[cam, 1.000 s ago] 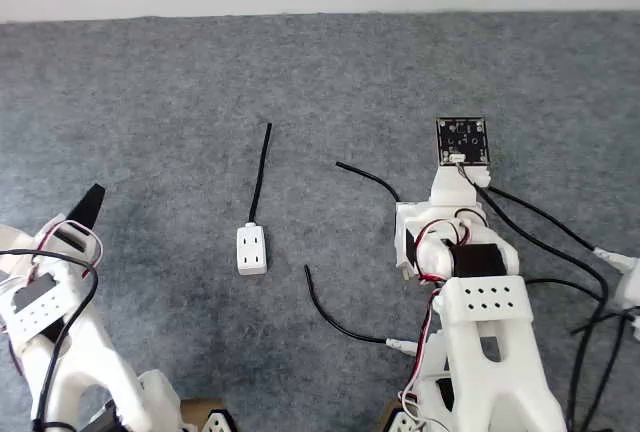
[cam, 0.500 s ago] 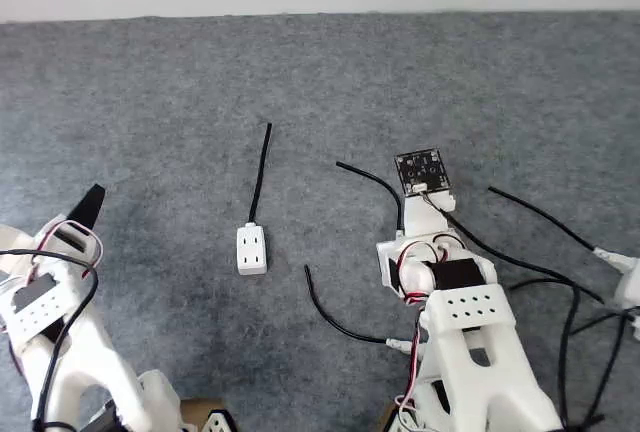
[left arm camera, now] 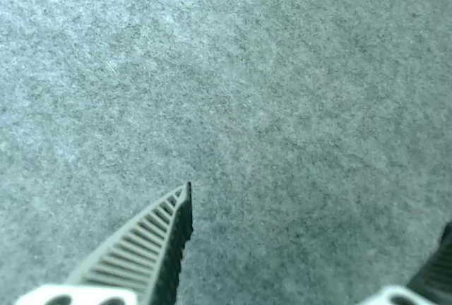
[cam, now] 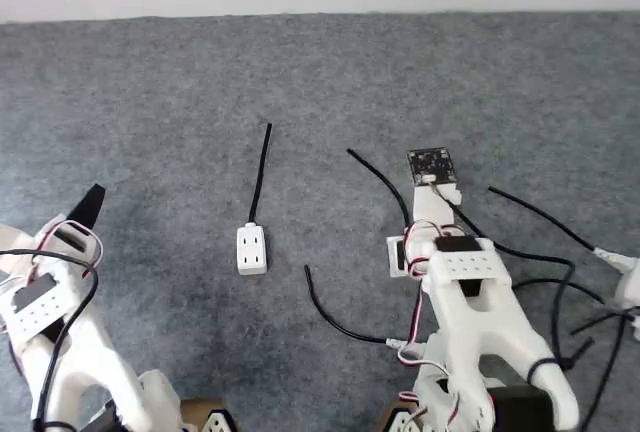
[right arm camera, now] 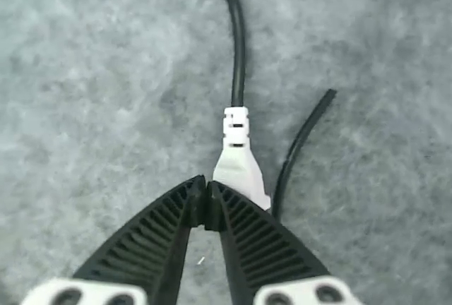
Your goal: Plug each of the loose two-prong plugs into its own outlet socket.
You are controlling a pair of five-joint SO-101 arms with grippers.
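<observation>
The right end effector (right arm camera: pixel 205 202) is closed tight beside a white plug (right arm camera: pixel 238 160); the left end effector (left arm camera: pixel 318 210) stands wide open and holds nothing.
The outlet (cam: pixel 251 249) lies flat in the middle of the grey tabletop (cam: pixel 150 82), well apart from that plug, with bare surface between them. A second plug (cam: pixel 400 344) lies near the right arm.

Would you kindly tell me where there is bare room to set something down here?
Free: the carpet beyond the outlet strip and its cord, and the patch between that strip and the left pincer. Crowded: around the right pincer, with the plug and the loose black cords.
</observation>
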